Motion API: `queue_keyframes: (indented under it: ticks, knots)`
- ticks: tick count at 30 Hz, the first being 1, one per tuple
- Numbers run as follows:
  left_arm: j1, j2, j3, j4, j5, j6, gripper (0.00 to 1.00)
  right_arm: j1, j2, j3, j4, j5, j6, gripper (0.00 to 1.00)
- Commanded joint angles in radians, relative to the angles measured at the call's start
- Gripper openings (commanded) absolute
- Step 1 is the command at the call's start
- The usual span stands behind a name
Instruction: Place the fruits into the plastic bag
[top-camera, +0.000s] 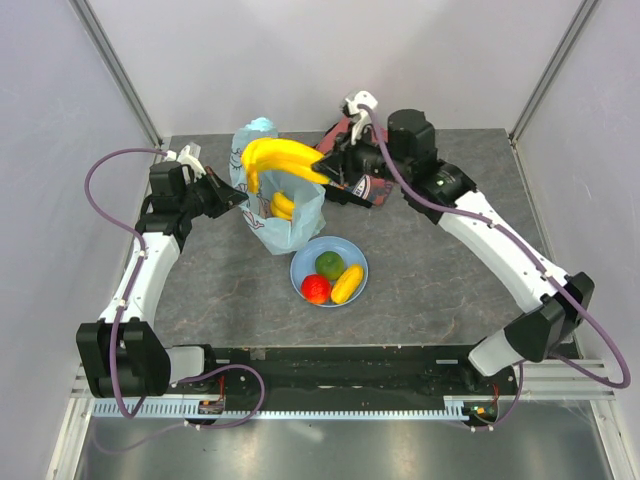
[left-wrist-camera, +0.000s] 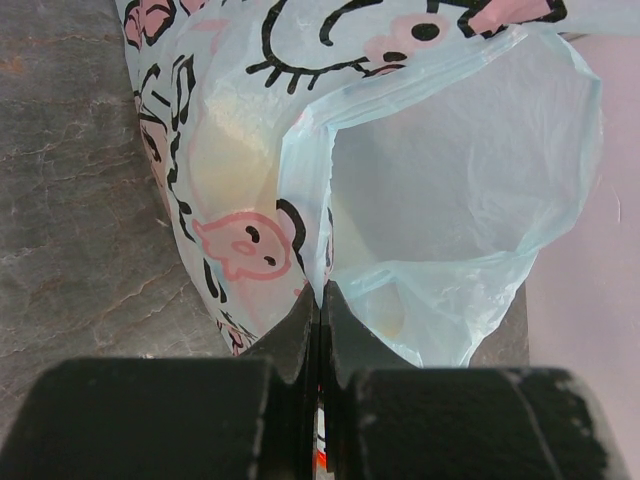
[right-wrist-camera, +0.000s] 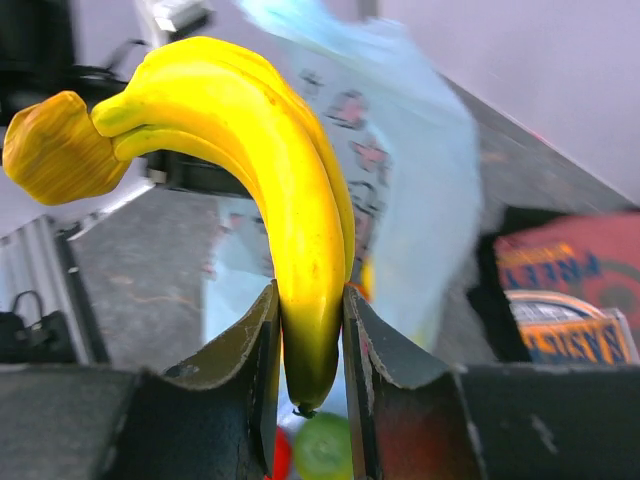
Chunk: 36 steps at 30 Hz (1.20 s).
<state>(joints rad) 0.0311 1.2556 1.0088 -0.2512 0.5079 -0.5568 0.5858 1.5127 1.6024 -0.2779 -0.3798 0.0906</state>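
Holding the bunch of yellow bananas (top-camera: 283, 160) clamped between the right gripper (right-wrist-camera: 310, 305) jaws over the thin light-blue printed plastic bag (left-wrist-camera: 450, 180) near the worktop's far edge, left gripper (left-wrist-camera: 320, 300) jaws pinched together on its rim, and probably next lowering into the mouth.

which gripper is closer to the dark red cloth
Right. The right gripper, clamped on the bananas, sits just beside the cloth. The left gripper is beyond the plastic bag from it, pinching the bag's edge.
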Motion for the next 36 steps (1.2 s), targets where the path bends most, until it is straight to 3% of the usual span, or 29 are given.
queue_keyframes:
  ticks: [1,11,26,36]
  knots:
    - [-0.003,0.001,0.039,0.038,0.020,0.015,0.02,0.055,0.064,0.080,-0.006,-0.007,0.012,0.00]
    - [-0.005,0.004,0.045,0.036,0.032,0.015,0.02,0.105,0.293,0.240,-0.208,0.008,0.004,0.00]
    - [-0.005,-0.024,0.022,0.039,0.014,0.015,0.01,0.103,0.406,0.395,-0.408,0.439,0.003,0.00]
    - [-0.008,0.002,0.031,0.079,0.121,0.032,0.01,0.172,0.532,0.614,-0.517,0.703,-0.072,0.00]
